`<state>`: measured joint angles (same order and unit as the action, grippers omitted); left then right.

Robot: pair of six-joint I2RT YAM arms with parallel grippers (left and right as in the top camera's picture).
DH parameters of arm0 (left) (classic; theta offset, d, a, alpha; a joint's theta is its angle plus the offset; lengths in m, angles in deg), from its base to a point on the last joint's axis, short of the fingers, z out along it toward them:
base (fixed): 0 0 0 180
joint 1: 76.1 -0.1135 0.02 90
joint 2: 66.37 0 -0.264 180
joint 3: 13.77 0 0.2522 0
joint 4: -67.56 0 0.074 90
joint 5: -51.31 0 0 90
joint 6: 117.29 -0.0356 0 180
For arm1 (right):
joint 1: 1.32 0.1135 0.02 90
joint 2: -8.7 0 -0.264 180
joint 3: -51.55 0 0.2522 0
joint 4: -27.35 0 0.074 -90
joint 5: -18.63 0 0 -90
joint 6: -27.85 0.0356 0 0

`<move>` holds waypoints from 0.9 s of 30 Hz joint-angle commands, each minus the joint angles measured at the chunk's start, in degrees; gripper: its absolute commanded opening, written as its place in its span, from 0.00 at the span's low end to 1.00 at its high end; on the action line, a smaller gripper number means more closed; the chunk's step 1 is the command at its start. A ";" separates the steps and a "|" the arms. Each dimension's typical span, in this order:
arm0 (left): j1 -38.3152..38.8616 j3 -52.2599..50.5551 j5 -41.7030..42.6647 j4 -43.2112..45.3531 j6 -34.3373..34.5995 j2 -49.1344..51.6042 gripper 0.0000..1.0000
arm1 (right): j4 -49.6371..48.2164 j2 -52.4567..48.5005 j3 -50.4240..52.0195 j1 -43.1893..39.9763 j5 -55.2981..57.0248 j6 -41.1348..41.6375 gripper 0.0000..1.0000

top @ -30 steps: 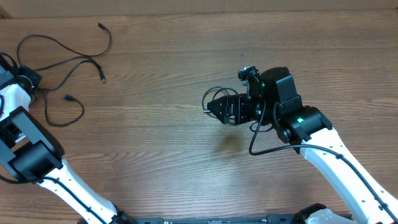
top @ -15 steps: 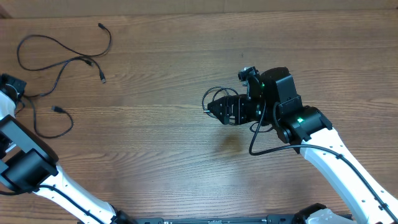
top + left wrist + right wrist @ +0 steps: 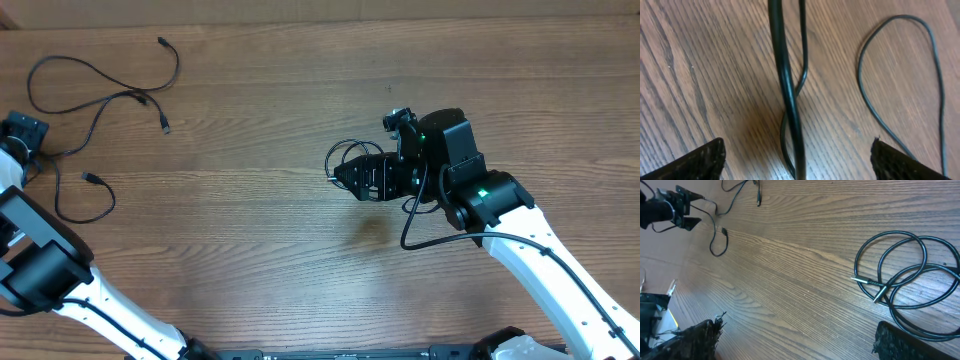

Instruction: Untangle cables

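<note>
Desk (image 3: 250, 250): bare wood grain, carrying everything below.
Right arm (image 3: 500, 200): in from the near right, wrist over mid-desk.
Left arm (image 3: 40, 265): along the far left edge, wrist beside the loose cords.
Right jaws: spread wide, pinching nothing, coiled cable just ahead of them.
Left jaws: spread wide, one tip on each side of a black cord, pinching nothing.
Coiled cable (image 3: 890, 234): mid-desk, several overlapping loops lying flat.
Loose cords (image 3: 118, 97): far left corner, long wandering loops, well apart from the coil.
Crossing (image 3: 790, 107): one strand over a thinner one, midway between the left jaws.
Metal plug ends (image 3: 867, 282): two, side by side on top of the coil's loops.
Step in hand: probably choosing a fresh hold on the left-hand cords.
Doing it well: close on a single strand clear of the crossing, not on both at once; lift only a little; draw the strand away from its neighbour along its own line; watch that plug ends slide free and do not snag a loop.
Risk: pinching two strands together, dragging the whole bundle.
</note>
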<state>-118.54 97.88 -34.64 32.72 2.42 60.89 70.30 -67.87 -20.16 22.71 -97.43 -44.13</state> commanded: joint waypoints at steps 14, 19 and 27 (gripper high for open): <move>1.14 0.92 29.53 -5.70 0.07 -23.91 1.00 | -0.09 -0.02 -0.94 0.02 0.33 -0.04 1.00; 5.68 0.87 36.06 -16.59 -6.43 -23.71 1.00 | 1.53 -0.02 -0.94 0.02 0.33 -0.07 1.00; 19.47 0.87 36.00 -33.77 -22.38 -23.78 1.00 | 3.17 -0.02 -0.94 -0.07 0.63 -0.07 1.00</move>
<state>-103.17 98.63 -1.09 1.46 -11.89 36.90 73.54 -67.87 -20.16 22.71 -97.41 -44.15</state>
